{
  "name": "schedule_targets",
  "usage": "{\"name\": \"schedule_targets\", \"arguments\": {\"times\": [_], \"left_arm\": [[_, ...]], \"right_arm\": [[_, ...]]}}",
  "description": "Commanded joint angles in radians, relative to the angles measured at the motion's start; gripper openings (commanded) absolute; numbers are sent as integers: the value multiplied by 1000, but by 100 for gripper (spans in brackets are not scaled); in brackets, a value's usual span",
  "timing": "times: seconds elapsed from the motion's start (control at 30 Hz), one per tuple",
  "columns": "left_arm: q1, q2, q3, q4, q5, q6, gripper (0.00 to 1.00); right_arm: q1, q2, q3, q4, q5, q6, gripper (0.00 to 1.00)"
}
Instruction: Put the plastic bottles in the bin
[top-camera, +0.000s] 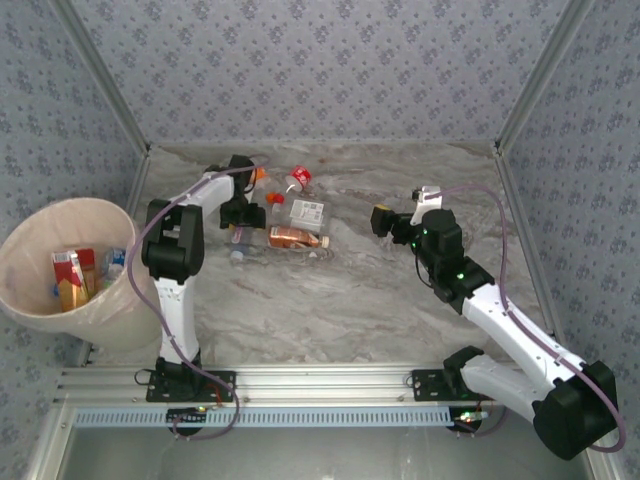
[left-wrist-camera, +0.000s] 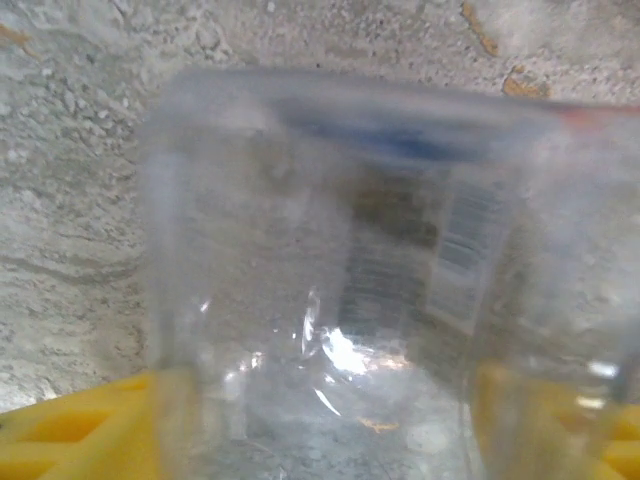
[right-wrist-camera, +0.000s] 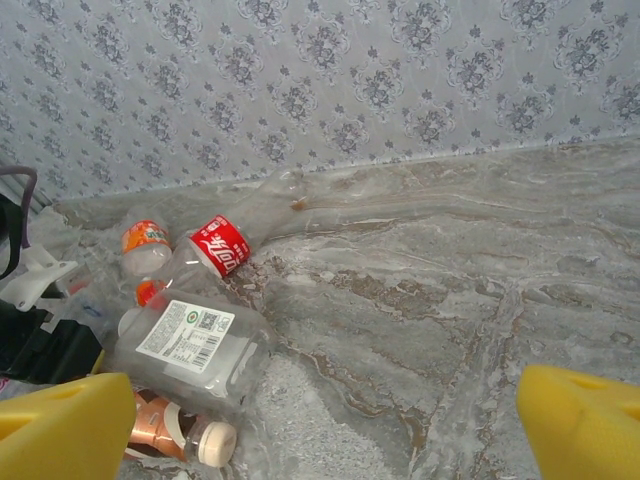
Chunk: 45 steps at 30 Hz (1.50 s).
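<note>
A clear crushed plastic bottle (left-wrist-camera: 350, 260) with a blue-edged label lies between the yellow fingers (left-wrist-camera: 70, 435) of my left gripper (left-wrist-camera: 330, 425), which is closing on its sides just above the table. From above, the left gripper (top-camera: 243, 213) sits at the left end of a cluster of plastic bottles: a red-labelled one (top-camera: 298, 180), a white-labelled one (top-camera: 307, 211) and a brown one (top-camera: 295, 238). My right gripper (top-camera: 382, 220) hangs open to the right of them with nothing between its fingers (right-wrist-camera: 60, 430). The bin (top-camera: 30, 235) stands far left.
The bin holds red and brown boxes and a blue-labelled item. The right wrist view shows the red-labelled bottle (right-wrist-camera: 220, 245), an orange-labelled one (right-wrist-camera: 146, 240), the white-labelled one (right-wrist-camera: 185, 340) and the brown one (right-wrist-camera: 165, 430). Patterned walls (top-camera: 320, 70) enclose the marbled table (top-camera: 330, 310).
</note>
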Motion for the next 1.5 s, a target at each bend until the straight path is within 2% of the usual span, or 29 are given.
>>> {"name": "schedule_targets", "arguments": {"times": [0.0,0.2,0.5,0.83,0.97,1.2,1.33,1.4,1.47], "left_arm": [[2,-10,-40,62,-1,14,67],[1,-102,-72,81,6,15,53],[-21,-329,-85,87,-12,-9,45],[-23,-675,-34,60,-33,-106,44],[-22,-820,-39,107,-44,-117,45],[-12,-1042,-74,201,-134,-98,46],[14,-1138,-61,215,-127,-107,47],[27,-1162,-37,188,-167,-117,47],[34,-1177,-24,155,-278,-109,47]], "right_arm": [[-6,-1,0,-3,9,1,100],[-7,11,1,3,6,6,100],[-8,18,2,18,0,9,100],[-8,22,-6,49,3,9,100],[-8,38,-6,67,0,12,100],[-6,64,2,83,-12,14,100],[-6,72,2,90,-14,14,100],[-5,76,5,91,-16,16,100],[-6,81,6,95,-20,21,100]]}}
